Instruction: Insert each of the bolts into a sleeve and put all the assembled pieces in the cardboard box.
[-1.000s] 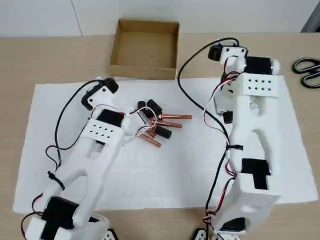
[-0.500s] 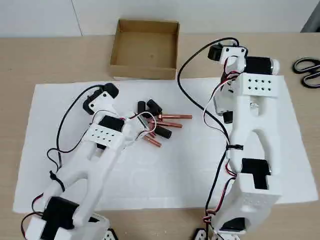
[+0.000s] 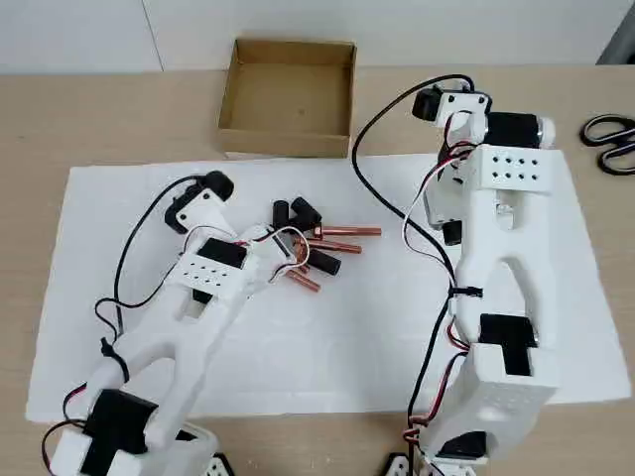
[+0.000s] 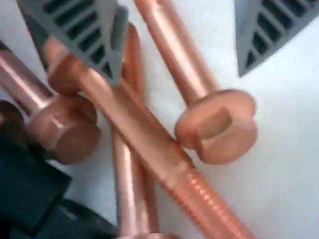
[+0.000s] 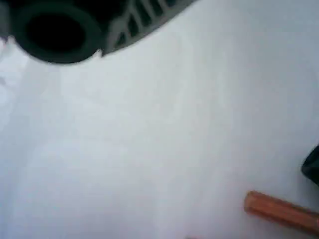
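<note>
— At the left gripper?
— Hangs with jaws wide astride the copper bolts on the white sheet, seemingly to pinch one.
— And the right gripper?
— Clamps a black sleeve clear of the sheet, probably as a socket. Farther off, cardboard box, open-topped for finished pieces.

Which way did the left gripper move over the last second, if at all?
Yes: the left gripper drew back from the cardboard box, toward the table's near edge, over the bolts.
</note>
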